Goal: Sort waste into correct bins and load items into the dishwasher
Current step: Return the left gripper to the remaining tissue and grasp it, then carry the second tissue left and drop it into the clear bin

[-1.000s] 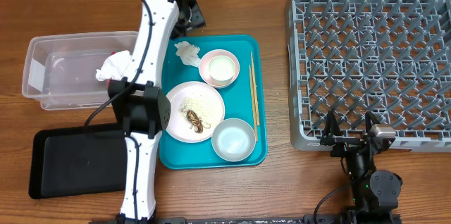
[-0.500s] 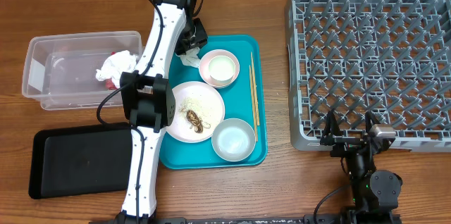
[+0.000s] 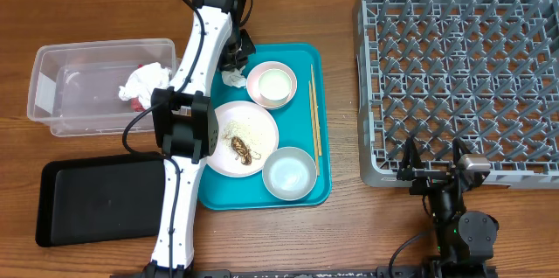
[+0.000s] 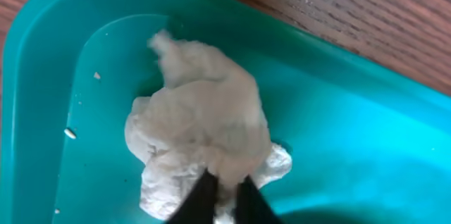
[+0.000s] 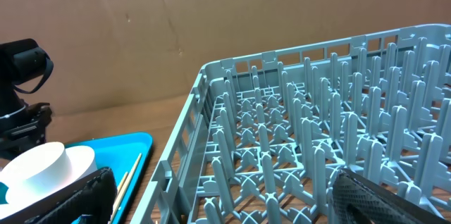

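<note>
Overhead, the left gripper (image 3: 234, 61) sits at the back-left corner of the teal tray (image 3: 320, 189), on a crumpled tissue (image 3: 232, 77) partly hidden by the arm. Waste sorting looks in hand, and the likely next move is lifting the tissue to the clear tub (image 3: 52, 81). In the left wrist view, the fingers are pinched shut on the tissue, with the frame cutting off their bases. In the right wrist view, the right gripper (image 5: 222, 178) is spread wide and empty beside the rack (image 5: 317, 132).

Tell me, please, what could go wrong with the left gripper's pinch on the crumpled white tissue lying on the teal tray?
The left gripper holds only one edge of the crumpled white tissue, so it might slip or tear on lifting. White rice grains lie beside it on the teal plastic tray and could scatter if the tissue drags.
</note>
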Robot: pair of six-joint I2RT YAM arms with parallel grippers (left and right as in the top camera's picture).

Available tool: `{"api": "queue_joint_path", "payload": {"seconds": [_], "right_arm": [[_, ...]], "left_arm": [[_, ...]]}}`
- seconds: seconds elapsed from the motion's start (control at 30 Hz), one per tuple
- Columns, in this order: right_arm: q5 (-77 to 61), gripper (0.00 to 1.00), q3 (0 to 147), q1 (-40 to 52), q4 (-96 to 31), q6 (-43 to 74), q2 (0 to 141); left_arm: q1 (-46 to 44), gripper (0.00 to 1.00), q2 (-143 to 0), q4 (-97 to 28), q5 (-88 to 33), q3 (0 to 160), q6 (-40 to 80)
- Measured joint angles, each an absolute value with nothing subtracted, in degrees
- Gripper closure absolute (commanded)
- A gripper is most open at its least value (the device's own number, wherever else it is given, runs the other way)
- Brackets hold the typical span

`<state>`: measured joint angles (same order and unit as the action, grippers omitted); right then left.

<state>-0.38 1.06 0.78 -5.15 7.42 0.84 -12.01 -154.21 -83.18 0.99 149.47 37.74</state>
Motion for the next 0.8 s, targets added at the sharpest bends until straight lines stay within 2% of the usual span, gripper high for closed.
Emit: {"api": "queue_joint_path", "payload": {"seconds": [0.23,0.43,0.67,0.8], "right_arm": [[-0.4,0.00,1.1,0.8,-5.2,7.5,0.8],[-0.4,0.00,1.1,0.8,-5.1,7.5,0.8],[-0.4,0.00,1.1,0.8,-5.2,7.4,0.8],[-0.4,0.00,1.1,0.8,-5.2,7.4,0.8]], "left_arm": [[-11.7,0.96,-154.2,-86.2,1.1,150.6,37.6],[-10.2,0.96,-151.9,-88.7,1.1,157.6,37.5],[-6.1,0.96,-137.0,-92.7,5.4,161.6,37.6],[-0.8,0.96,-130.1,-96.3,9.8,163.2,37.5]]}}
